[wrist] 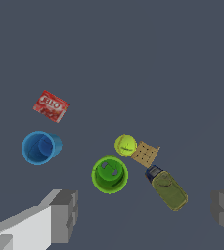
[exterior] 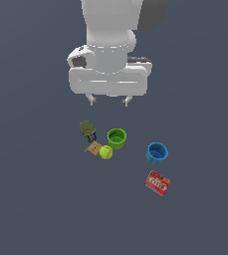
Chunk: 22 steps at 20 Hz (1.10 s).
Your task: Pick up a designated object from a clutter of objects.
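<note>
Gripper (exterior: 108, 102): hangs high above the surface, jaws spread wide, nothing between them; both fingertips show at the edge of the wrist view with open floor in the gap.
Blue cup (exterior: 157, 153): designated object; upright, mouth up, standing alone on the exterior view's right, apart from the main huddle.
Green cup (exterior: 117, 138): same tapered shape, upright, nearly under the gripper; not the target.
Tennis ball (exterior: 105, 152): yellow-green, just beside the green cup and touching or nearly touching the cardboard box (exterior: 93, 148).
Olive item (exterior: 87, 129): lying on its side at the huddle's far edge, dark cap end toward the cardboard box.
Red box (exterior: 158, 183): flat, white lettering, near the blue cup but apart from it.
Step in hand: approach; the gripper appears centred over the huddle, not over the target.
Doing it well: translate toward the exterior view's right until the blue cup (wrist: 40, 147) sits midway between the fingers, then descend straight. Keep the jaws wide enough to straddle the rim, or take one wall between them.
Risk: descending from the present position would likely meet the green cup; a tapered wall may slip if gripped too low.
</note>
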Available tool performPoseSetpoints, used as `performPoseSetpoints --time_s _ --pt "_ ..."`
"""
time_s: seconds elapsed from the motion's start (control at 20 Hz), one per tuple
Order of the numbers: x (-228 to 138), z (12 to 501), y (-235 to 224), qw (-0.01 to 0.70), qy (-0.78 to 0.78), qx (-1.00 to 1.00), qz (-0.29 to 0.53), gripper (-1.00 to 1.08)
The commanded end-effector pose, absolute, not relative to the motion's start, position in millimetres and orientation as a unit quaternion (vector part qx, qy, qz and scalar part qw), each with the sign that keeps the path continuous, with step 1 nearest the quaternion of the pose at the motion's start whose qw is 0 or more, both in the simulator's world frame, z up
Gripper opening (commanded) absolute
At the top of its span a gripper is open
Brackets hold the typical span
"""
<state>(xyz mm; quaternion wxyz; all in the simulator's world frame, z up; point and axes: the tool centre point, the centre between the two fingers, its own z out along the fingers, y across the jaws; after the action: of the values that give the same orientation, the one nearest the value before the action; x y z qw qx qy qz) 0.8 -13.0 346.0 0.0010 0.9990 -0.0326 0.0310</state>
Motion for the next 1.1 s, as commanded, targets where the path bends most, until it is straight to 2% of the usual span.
performPoseSetpoints --time_s 0.0,0.55,1.05 --pt "0.8 346.0 -13.0 0.001 -0.033 0.999 0.031 0.28" --pt "3.6 340.0 -21.4 0.006 -0.044 0.999 0.029 0.28" --pt "16.2 296.2 14.1 -0.008 -0.067 0.998 -0.001 0.28"
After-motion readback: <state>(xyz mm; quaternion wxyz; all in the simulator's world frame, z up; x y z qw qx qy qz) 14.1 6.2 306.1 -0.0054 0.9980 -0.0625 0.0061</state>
